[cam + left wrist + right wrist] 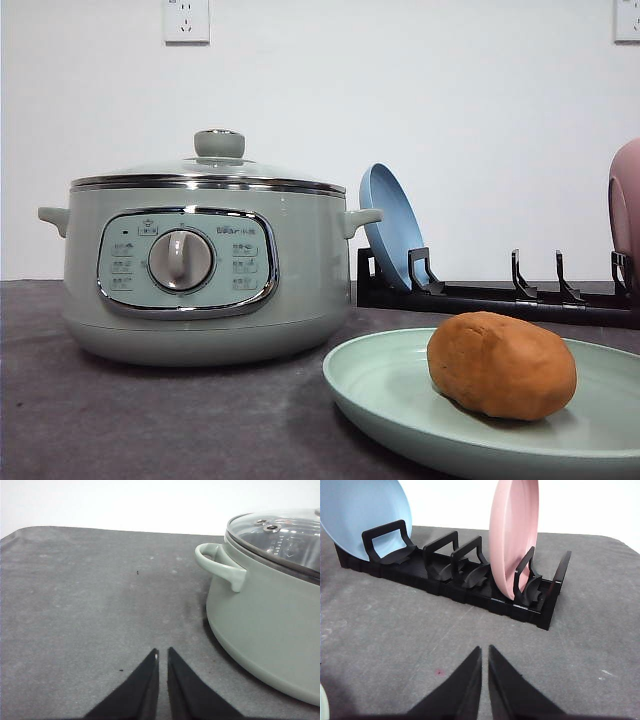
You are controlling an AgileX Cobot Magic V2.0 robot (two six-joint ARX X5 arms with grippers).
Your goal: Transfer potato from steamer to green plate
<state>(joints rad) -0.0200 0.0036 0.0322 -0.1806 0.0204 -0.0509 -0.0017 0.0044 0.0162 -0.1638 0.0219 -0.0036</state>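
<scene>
**Potato resting on the green plate beside the closed steamer**

Front view: the potato [501,365] lies on its side on the green plate [385,395], which sits flat on the dark grey worktop [150,420] in the near right foreground. The steamer [205,265] stands to the left of the plate and slightly further back, with its glass lid [215,165] seated on the rim and its grey dial [181,261] facing the camera. Behind the plate, a black dish rack [500,297] runs along the rear of the worktop. A blue plate [390,225] stands upright in the rack's left slot, just beside the steamer's right handle, and a pink plate [626,205] stands at the rack's right end, cut off by the frame edge.

Left wrist view: the left gripper [163,652] hovers over bare worktop, its two black fingertips drawn almost together with a thin slit between them and nothing held. The steamer's side handle [220,567] and lidded body stand nearby.

Right wrist view: the right gripper [484,649] is likewise nearly closed and empty, over bare worktop in front of the dish rack, which carries the blue and pink plates at opposite ends.
</scene>
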